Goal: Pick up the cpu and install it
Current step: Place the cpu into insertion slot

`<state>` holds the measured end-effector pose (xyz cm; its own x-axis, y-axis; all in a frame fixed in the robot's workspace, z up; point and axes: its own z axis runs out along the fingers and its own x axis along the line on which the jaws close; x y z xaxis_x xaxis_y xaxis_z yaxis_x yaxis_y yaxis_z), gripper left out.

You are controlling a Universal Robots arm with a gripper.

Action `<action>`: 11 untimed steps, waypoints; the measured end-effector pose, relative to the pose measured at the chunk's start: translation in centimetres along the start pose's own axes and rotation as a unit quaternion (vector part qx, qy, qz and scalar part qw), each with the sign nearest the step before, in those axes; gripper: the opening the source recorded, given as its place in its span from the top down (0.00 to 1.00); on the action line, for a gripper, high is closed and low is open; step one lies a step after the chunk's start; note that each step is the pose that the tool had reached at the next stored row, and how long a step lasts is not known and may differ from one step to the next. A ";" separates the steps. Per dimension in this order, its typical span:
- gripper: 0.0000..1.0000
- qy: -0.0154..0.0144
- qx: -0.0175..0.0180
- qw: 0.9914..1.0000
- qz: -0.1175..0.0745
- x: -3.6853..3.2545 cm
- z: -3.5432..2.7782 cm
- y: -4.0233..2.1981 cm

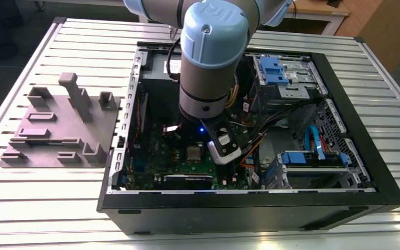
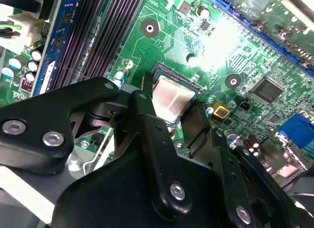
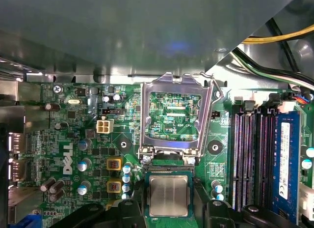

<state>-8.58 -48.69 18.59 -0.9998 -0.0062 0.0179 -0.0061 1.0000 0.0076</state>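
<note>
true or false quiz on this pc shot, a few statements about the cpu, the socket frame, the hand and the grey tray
1. The cpu lies flat in the socket on the motherboard. True.
2. The socket frame is shut over the cpu. False: it is hinged open, and the cpu's metal top is bare.
3. The hand hangs above the grey tray. False: it is down inside the computer case, right at the cpu.
4. The grey tray sits on the slatted table, outside the case, to the exterior view's left of it. True.
</note>
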 end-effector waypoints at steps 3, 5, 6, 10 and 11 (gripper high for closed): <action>0.51 0.000 0.000 1.000 0.000 0.00 0.01 0.01; 0.46 0.000 -0.001 1.000 0.000 0.00 0.04 0.02; 0.46 -0.001 -0.002 1.000 0.000 -0.04 0.14 0.05; 0.40 0.000 0.000 1.000 0.000 -0.01 0.01 0.00; 0.40 0.000 0.000 1.000 0.000 0.00 -0.07 0.00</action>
<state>-8.58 -48.69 18.66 -0.9998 -0.0057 0.0180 -0.0056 1.0000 0.0076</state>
